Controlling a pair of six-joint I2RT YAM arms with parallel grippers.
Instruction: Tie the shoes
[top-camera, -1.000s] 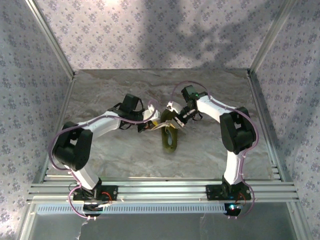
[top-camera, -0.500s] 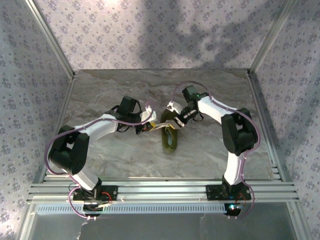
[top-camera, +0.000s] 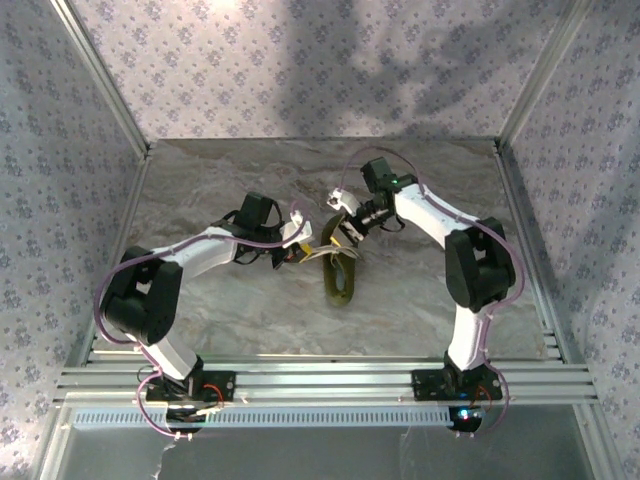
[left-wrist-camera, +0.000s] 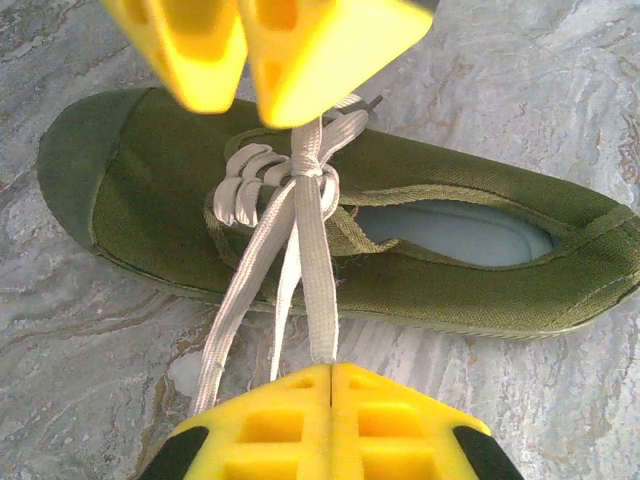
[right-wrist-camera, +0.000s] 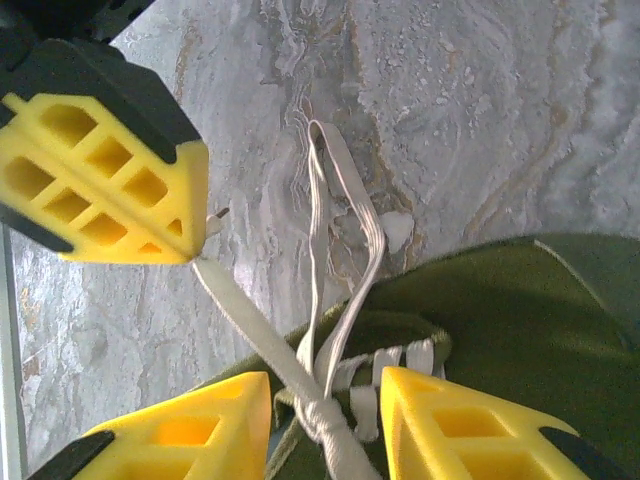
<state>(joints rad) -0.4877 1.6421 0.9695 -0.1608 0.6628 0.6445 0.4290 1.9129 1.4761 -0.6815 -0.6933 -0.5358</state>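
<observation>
Since a second ago my right pincer (top-camera: 346, 210) has pulled back toward the far side, off the shoe (top-camera: 341, 282), and its fingers have spread. My left arm has barely shifted. The right fingers now stand partly open with the lace (left-wrist-camera: 318, 260) running up between them, and neither pad presses on it, so that pincer holds nothing. My left pincer (left-wrist-camera: 330, 372) is shut tight on one strand, and the flat whitish band disappears into the seam between its yellow fingers. That strand runs straight from the knot (left-wrist-camera: 308, 170) to the grip. The knot sits over the eyelets, a bow drawn snug. Another strand lies slack as a long narrow loop (right-wrist-camera: 335, 190) on the table (top-camera: 250, 300) — just beside the shoe. The olive shoe lies flat near the middle of the table, between my two arms, its long axis running near to far. Its laced end is far, under both pincers, and its open mouth is toward the near edge.
</observation>
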